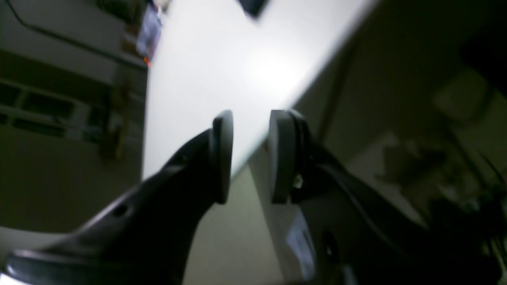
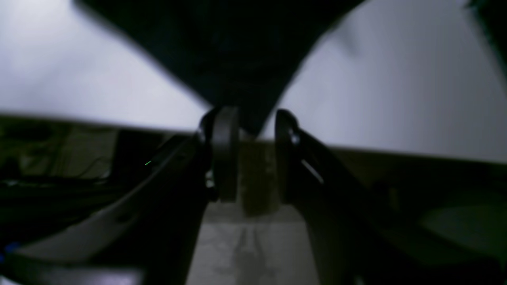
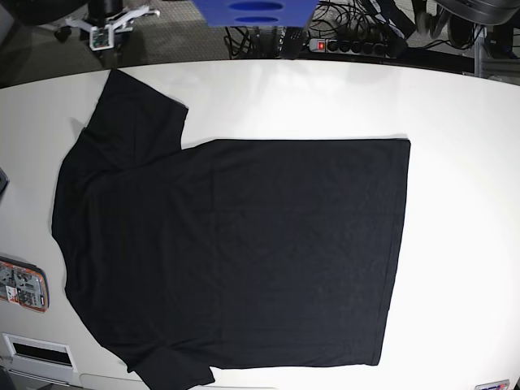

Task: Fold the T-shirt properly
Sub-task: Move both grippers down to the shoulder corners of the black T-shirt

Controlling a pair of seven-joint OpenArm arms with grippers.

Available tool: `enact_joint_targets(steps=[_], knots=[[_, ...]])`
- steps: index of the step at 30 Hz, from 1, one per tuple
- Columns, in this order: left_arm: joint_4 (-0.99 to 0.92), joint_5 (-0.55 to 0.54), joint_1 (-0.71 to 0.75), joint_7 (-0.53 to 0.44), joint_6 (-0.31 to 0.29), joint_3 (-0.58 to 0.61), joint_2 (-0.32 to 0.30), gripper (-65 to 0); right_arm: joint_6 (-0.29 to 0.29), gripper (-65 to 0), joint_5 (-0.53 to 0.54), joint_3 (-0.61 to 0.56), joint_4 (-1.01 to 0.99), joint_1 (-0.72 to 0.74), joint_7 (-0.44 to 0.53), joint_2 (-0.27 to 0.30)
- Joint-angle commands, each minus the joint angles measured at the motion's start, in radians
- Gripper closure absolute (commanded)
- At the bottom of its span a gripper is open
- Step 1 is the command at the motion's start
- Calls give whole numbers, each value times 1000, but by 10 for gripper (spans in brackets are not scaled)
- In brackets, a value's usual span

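Observation:
The black T-shirt (image 3: 236,244) lies spread flat on the white table (image 3: 455,106), sleeves towards the left in the base view and hem towards the right. Parts of both arms show at the top of the base view. In the right wrist view, a pointed part of the T-shirt (image 2: 225,47) runs down to the table edge just beyond my right gripper (image 2: 255,122). Its pads stand apart, with the T-shirt's tip, the table edge and floor visible through the gap. My left gripper (image 1: 251,130) is open beside the table edge (image 1: 317,75), nothing between its pads. A blurred dark shape (image 1: 253,6) sits at the top of that view.
An orange-edged flat item (image 3: 20,284) and a white box (image 3: 36,353) lie at the table's left front. A blue object (image 3: 252,12) and a power strip (image 3: 349,45) are behind the far edge. A small item (image 3: 491,386) sits at the front right corner.

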Motion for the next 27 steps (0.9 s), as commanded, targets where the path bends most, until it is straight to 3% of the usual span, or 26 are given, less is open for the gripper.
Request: enact_joint_targets(steps=[1,4,8,13,16,18,22,27], knots=[[18,-11,28,-13,12,-5,-5,-153,-9,-153,2,7,19,-19,18,7],[53,-9,23,1,10,-5,-10,-153,-9,-154,2,11,56,-1,17,7],[146,-9,22,113,10,-7,-11,-153,-9,-154,-38,6,110,48,14,9],[289,-6,19,264,9,-7,-11,-160,-6,-185,-354,4,116,88,11,9],[358,-6,-9,366,9,-7,-11,-182,-2,-280,-505,-37,130,85,11,7],[392,-6,-14,453,9,-7,-11,-244,0,-356,-566,-77,133,84,11,7],[447,18,-49,590,9,-7,-11,-381,120,-411,-603,-114,136,107,-63,7],[452,130,-129,726,9,-4,-43,-365,181,-409,-603,-171,136,192,-206,9]])
